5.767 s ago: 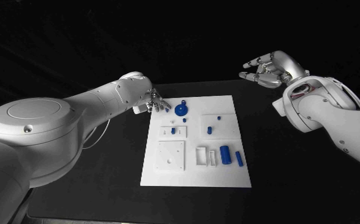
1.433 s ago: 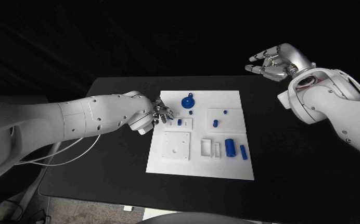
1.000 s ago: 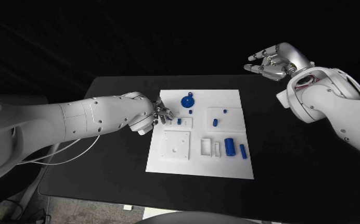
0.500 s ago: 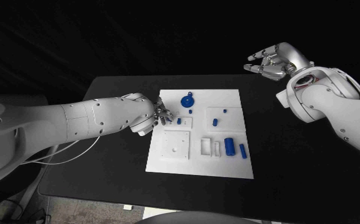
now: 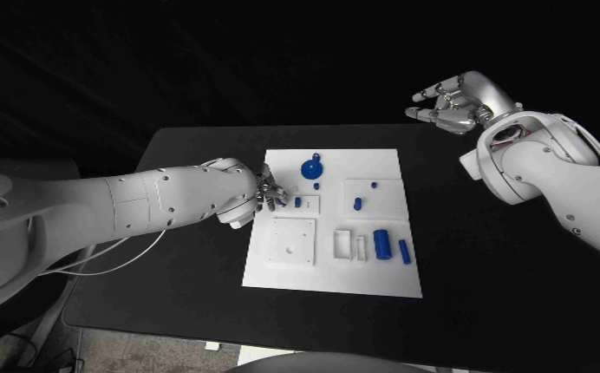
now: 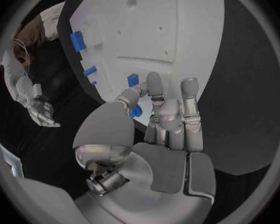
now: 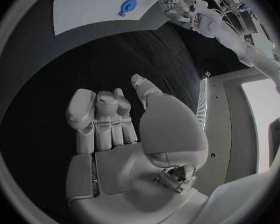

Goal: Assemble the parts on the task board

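The white task board [image 5: 375, 278] lies mid-table with several blue parts on it: a round disc with a tab [image 5: 311, 166], small pegs [image 5: 358, 204], a thick cylinder [image 5: 382, 244] and a thin bar [image 5: 405, 251]. My left hand [image 5: 265, 193] hovers at the board's left edge, beside a small raised plate [image 5: 300, 204]. In the left wrist view this hand [image 6: 165, 119] pinches a small blue piece [image 6: 135, 111] between thumb and fingers, above the board [image 6: 171, 25]. My right hand [image 5: 453, 106] is raised beyond the table's far right corner, fingers apart [image 7: 115, 129], holding nothing.
The black table [image 5: 187, 243] has bare surface on both sides of the board. A square white plate [image 5: 290, 241] and a slotted white holder [image 5: 351, 245] stand on the board's near half. My right forearm [image 5: 538, 173] hangs over the table's right edge.
The left hand has crept slightly along the board's left edge toward the small raised plate. The right hand has stayed raised in place.
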### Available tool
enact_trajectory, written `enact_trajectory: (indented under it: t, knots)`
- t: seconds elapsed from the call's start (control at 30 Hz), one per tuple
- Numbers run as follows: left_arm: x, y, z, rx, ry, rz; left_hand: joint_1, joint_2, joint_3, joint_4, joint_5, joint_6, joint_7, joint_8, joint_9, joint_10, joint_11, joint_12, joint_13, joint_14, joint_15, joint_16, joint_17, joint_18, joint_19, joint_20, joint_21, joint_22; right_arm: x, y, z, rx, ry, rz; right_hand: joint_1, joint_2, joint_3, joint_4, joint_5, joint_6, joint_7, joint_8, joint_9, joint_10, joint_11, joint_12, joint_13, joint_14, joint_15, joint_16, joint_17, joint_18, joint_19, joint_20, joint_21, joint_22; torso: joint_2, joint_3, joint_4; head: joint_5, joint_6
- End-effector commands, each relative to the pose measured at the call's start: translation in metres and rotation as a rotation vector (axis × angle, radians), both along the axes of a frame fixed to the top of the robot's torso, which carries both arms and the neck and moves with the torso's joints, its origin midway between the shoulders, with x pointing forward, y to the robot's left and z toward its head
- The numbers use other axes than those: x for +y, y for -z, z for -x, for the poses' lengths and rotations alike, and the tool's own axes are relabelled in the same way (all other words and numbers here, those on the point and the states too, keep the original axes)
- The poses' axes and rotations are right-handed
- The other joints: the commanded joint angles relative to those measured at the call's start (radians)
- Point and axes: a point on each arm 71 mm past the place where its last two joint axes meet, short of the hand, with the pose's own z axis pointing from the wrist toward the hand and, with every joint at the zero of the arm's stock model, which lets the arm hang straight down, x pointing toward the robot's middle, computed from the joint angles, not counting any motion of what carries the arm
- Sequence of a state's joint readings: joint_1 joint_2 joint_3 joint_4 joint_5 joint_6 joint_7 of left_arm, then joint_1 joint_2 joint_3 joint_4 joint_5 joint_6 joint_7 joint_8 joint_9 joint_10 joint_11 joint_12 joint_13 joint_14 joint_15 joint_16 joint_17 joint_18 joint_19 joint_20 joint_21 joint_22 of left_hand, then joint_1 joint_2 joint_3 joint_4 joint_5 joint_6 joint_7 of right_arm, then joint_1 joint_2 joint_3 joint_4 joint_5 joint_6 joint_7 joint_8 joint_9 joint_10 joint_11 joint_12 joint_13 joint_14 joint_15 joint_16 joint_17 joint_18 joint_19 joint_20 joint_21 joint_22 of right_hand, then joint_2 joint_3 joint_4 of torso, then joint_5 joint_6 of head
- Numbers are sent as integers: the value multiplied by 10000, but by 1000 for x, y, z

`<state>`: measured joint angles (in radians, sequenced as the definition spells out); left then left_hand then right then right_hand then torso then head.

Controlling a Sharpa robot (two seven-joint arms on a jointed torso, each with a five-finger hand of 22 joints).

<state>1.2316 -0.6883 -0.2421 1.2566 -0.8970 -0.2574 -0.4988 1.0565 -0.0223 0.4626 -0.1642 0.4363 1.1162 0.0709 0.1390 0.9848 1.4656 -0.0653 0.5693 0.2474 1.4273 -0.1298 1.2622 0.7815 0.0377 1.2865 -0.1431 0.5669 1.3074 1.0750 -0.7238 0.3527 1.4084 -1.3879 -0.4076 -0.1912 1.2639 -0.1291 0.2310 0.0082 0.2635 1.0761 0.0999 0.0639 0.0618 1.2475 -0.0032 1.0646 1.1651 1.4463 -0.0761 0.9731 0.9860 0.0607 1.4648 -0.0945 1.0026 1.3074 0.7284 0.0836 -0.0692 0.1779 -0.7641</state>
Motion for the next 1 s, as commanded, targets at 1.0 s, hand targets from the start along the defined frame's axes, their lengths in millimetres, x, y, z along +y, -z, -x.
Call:
enact_trajectory:
  t: [1.0]
  knots:
    - [0, 4, 2, 399, 500, -320, 36, 91, 232, -179, 19, 834, -845, 85, 41, 482, -60, 27, -51, 45, -17, 38, -85, 128, -24, 18, 55, 165, 0, 2, 0, 111, -94, 79, -5, -6, 56, 16, 27, 14, -1, -22, 5, -17, 2, -45, 5, -9, 22, -59, -4, 121, 290, 27, -53, 1306, 8, -8, -3, 8, -17]
